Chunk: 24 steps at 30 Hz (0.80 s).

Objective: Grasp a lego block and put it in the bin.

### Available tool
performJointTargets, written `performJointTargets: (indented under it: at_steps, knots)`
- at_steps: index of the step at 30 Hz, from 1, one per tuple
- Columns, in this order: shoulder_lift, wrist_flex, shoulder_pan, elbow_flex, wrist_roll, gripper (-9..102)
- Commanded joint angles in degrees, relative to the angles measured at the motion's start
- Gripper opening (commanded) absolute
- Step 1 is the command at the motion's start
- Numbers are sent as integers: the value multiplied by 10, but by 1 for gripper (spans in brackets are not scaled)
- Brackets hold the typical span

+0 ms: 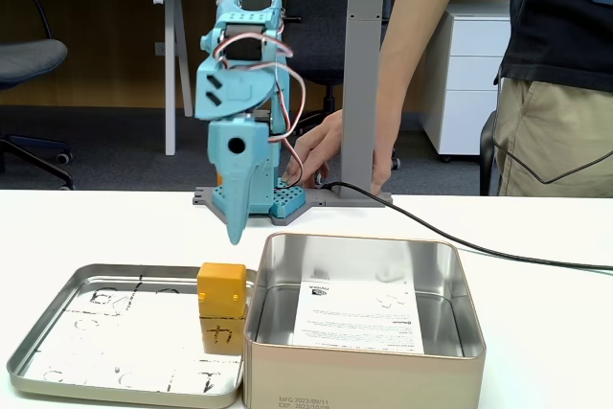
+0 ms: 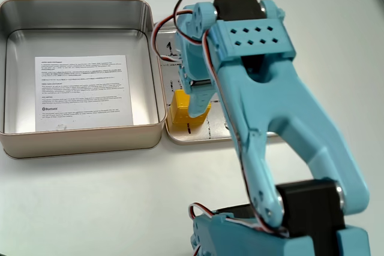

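Hanging above the lego block (image 1: 222, 290), the gripper (image 1: 236, 227) points down; whether its fingers are parted is unclear, the bin (image 1: 460, 352) beside.

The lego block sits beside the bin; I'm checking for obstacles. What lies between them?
Just the shallow tray's raised rim. In a fixed view the lego block stands at the tray's edge, right against the bin wall.
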Motion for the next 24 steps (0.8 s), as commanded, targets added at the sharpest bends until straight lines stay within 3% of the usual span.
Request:
performJointTargets:
  at_steps: [1,24]
  knots:
    - [-25,-23,9,6,1,32]
    - [-171,-99,46,2,-12,34]
